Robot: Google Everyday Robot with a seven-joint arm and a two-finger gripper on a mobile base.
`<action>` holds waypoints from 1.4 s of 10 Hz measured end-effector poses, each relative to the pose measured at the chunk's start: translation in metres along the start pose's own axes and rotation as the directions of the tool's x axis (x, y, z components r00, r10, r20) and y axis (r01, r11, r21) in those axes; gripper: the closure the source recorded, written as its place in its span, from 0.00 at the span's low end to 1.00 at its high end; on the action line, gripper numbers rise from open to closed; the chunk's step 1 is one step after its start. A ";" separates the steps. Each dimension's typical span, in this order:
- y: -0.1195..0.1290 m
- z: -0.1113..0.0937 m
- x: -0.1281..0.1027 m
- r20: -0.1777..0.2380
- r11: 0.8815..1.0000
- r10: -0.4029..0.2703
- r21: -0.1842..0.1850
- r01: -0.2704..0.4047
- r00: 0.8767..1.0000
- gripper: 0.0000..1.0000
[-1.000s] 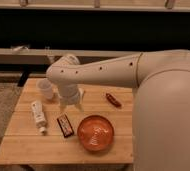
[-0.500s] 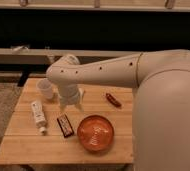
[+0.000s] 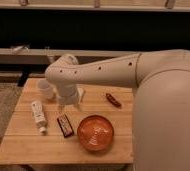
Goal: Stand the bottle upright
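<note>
The bottle (image 3: 38, 115) is slim and white, and it lies on its side on the left part of the wooden table (image 3: 28, 145), with its cap toward the front edge. My gripper (image 3: 70, 105) hangs fingers-down over the table's middle back, to the right of the bottle and apart from it. Its fingers are open and hold nothing. My large white arm reaches in from the right and covers that side of the table.
A white cup (image 3: 45, 89) stands behind the bottle, just left of the gripper. A dark snack bar (image 3: 64, 125) lies in front of the gripper. An orange bowl (image 3: 94, 133) sits front centre, and a small red item (image 3: 113, 100) lies further right.
</note>
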 end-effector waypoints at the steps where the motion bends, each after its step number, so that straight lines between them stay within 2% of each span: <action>1: 0.020 -0.001 -0.005 0.013 0.999 -0.030 -0.015 0.030 0.999 0.35; 2: 0.047 0.000 -0.013 0.031 0.997 -0.065 -0.029 0.066 0.997 0.35; 6: 0.124 0.008 -0.025 0.071 0.985 -0.163 -0.053 0.167 0.984 0.35; 9: 0.160 0.030 -0.030 0.082 0.973 -0.225 -0.036 0.229 0.971 0.35; 11: 0.172 0.045 -0.029 0.077 0.968 -0.245 -0.029 0.248 0.966 0.35; 14: 0.173 0.070 -0.034 0.054 0.969 -0.245 -0.024 0.246 0.968 0.35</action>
